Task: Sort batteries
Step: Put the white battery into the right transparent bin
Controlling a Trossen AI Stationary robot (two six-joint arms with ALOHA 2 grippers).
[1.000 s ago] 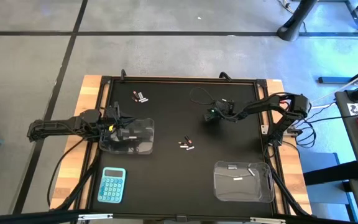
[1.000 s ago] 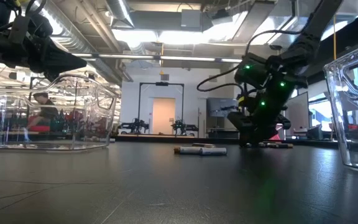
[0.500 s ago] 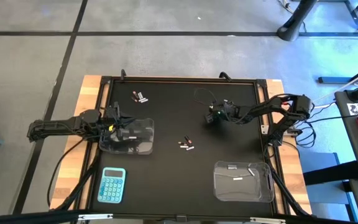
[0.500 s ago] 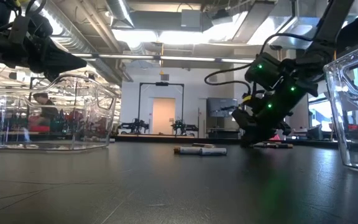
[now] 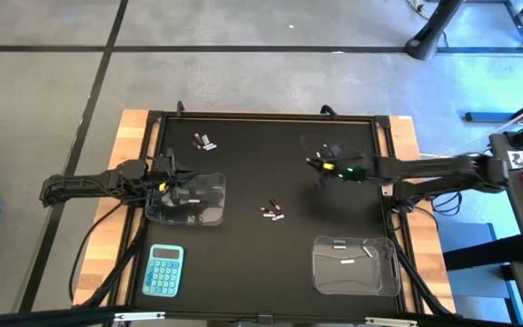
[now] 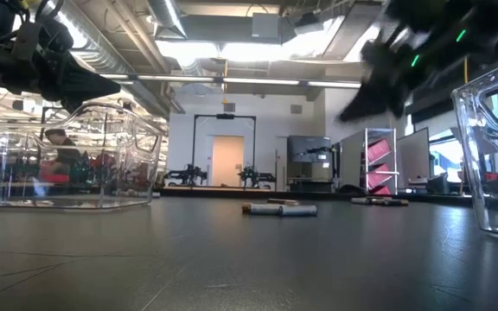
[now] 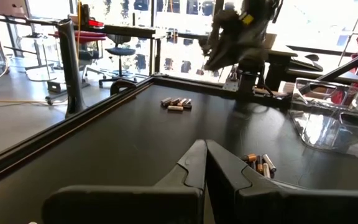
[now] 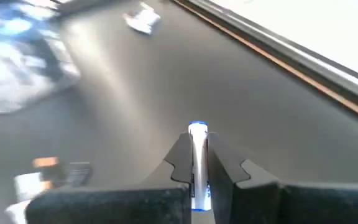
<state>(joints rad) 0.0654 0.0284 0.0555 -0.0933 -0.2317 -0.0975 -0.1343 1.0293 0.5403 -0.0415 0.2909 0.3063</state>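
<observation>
Right wrist view shows the right gripper (image 8: 197, 152) pinching one silvery battery (image 8: 197, 138) by its thin body, jaws closed on it, at about one o'clock of the table. A quick swing may let it slip out. Left gripper (image 7: 205, 163) waits closed at nine o'clock, empty.

Silvery-white battery (image 8: 197, 158) clamped in raised right gripper (image 8: 197, 163); small battery clusters (image 5: 272, 211) loose on mat.
</observation>
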